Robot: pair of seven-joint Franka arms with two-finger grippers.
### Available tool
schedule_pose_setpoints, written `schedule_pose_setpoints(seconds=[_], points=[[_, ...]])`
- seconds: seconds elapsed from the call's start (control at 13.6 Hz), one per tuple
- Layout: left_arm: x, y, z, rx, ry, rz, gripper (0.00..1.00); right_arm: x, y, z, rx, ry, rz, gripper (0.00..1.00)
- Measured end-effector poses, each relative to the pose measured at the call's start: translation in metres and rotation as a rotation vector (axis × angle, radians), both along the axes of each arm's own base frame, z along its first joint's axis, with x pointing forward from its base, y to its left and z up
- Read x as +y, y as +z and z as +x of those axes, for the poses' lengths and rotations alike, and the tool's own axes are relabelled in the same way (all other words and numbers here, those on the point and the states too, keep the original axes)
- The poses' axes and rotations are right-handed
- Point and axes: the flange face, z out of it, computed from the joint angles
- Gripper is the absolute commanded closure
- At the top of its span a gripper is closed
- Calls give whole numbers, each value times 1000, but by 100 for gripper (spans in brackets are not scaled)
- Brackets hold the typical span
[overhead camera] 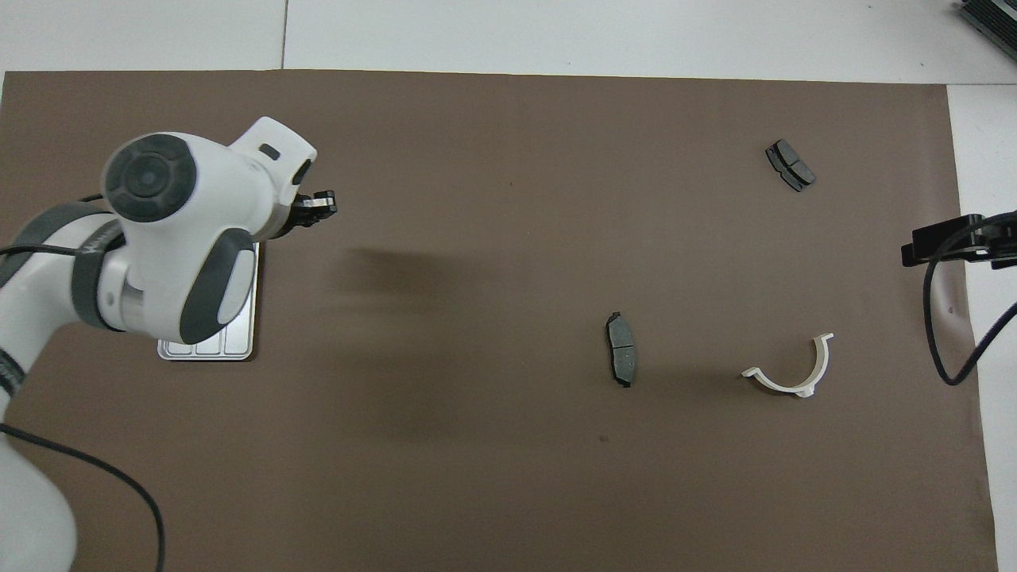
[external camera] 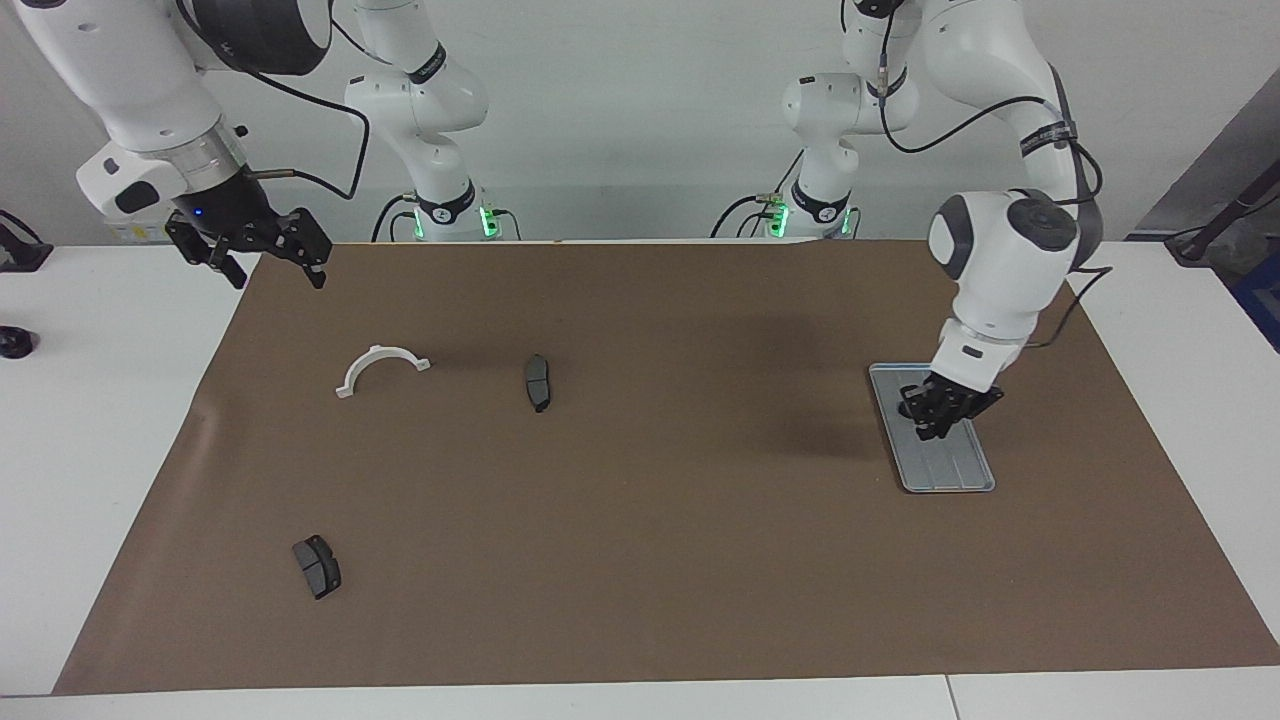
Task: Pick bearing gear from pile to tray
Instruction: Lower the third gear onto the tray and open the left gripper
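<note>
Brown mat [external camera: 640,560] lying flat over the white bench [external camera: 100,480], one corner stretching beneath the right hand [external camera: 268,266]. Small black object [external camera: 12,343] sitting on bare bench near that hand, off the mat.

L gripper [external camera: 938,418] hangs low over the tray [external camera: 950,470], fingertips closed on a small part, w/ a small dark gear [external camera: 909,408] just showing beside it on the tray, at the L arm's end of the brown mat [external camera: 640,560]. R gripper [external camera: 262,255] waits up over the mat's corner at the R arm's end, jaws apart. White half-ring bracket [external camera: 381,368] & one brake pad [external camera: 538,382] lie mid-mat, apart; second brake pad [external camera: 317,566] farther from the robots.
</note>
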Motion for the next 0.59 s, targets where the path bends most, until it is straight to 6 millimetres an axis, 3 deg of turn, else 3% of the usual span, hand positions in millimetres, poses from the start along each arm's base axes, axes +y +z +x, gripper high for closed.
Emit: schedule_pose_setpoints(seconds=[0.07,0.22,0.37,0.44,0.52,0.59], points=[[23,-8,-3,14,-14,6,100,-3,0,0,-1,-5,0,0],[37,-27,-10,16,-24,9,100,-3,1,-1,-2,-5,0,0],[34,-50,-17,17,-30,7,82,2,1,0,-2,4,1,0],[31,-57,-19,24,-33,6,53,4,1,0,-2,8,1,0],[29,-63,-21,29,-37,5,1,5,1,0,-2,8,1,0],[27,-68,-21,28,-40,4,0,4,1,0,-2,7,1,0]])
